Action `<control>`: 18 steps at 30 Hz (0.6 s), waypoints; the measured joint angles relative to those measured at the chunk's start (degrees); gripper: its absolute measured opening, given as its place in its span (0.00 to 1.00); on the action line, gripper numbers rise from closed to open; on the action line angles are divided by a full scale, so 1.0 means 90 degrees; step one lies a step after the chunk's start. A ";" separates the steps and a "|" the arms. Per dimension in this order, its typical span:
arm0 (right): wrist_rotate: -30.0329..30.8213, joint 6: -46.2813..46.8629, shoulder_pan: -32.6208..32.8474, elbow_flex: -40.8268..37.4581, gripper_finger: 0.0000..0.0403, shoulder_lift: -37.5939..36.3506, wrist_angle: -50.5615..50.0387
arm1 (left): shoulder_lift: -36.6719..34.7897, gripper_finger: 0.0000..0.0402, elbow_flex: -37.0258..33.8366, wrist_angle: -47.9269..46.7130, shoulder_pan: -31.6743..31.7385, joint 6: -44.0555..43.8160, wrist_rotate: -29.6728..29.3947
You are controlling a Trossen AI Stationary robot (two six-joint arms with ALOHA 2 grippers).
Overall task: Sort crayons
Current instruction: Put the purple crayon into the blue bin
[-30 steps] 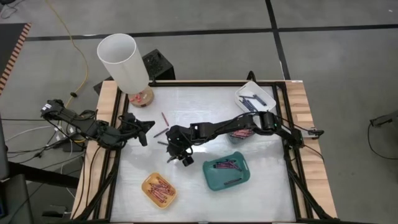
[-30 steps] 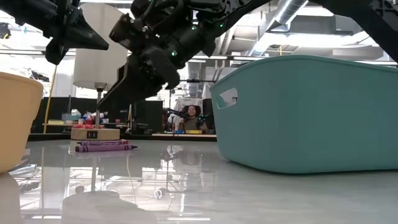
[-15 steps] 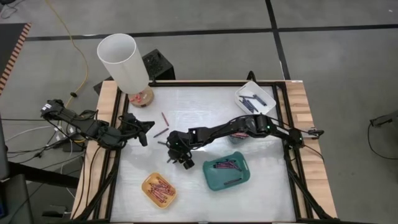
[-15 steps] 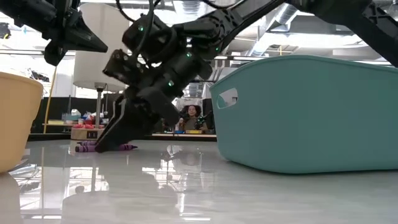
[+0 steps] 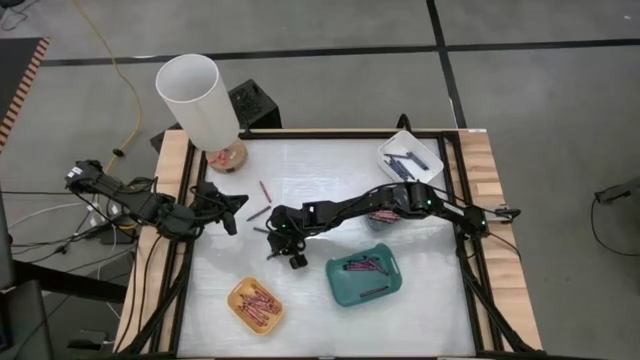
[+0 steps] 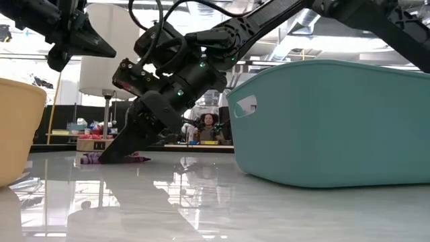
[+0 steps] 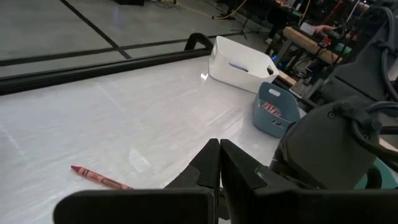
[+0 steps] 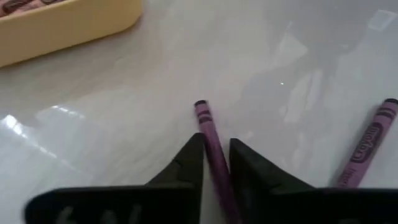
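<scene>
Three crayons lie loose on the table's left middle. They are a red crayon (image 5: 264, 188), a dark crayon (image 5: 258, 213) and a purple crayon (image 8: 205, 118). My right gripper (image 8: 216, 142) reaches in from the right and stands with its fingertips on the table, closing on the purple crayon. A second purple crayon (image 8: 367, 146) lies beside it. My left gripper (image 5: 238, 205) hangs shut above the table's left edge, touching nothing. Its own wrist view shows the red crayon (image 7: 99, 179) flat on the table. My right gripper has the purple crayon (image 8: 210, 132) between its two fingertips, a little back from the end that points away from the wrist. The fingers (image 6: 127, 144) slant down from above and from the table's right, lying along the crayon. The crayon lies flat on the table.
A yellow tray (image 5: 255, 305) with red crayons sits near the front left and a teal tray (image 5: 365, 277) with purple crayons at the front middle. A white tray (image 5: 410, 157) stands at the far right, a small blue-grey bin (image 7: 277, 109) under my right arm, a white lamp (image 5: 195, 100) at the far left.
My right gripper has come down from above the table, shifting a little toward the left edge. Its fingertips now stand on the table at the purple crayon. The crayons have stayed where they were.
</scene>
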 joint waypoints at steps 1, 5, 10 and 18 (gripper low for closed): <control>0.0084 0.0008 0.0000 0.0000 0.17 0.0001 0.0006 | 0.0000 0.00 0.0000 0.0000 0.0000 0.0000 0.0001; 0.0224 0.0115 -0.0018 -0.0008 0.05 0.0005 0.0039 | 0.0000 0.00 0.0000 -0.0003 -0.0001 -0.0011 0.0001; 0.0232 0.0237 -0.0029 -0.0016 0.02 -0.0007 0.0037 | 0.0000 0.00 0.0000 -0.0203 0.0000 -0.0244 0.0010; 0.0260 0.0447 -0.0017 -0.0038 0.01 -0.0122 0.0134 | 0.0000 0.00 0.0000 -0.0272 0.0000 -0.0316 0.0180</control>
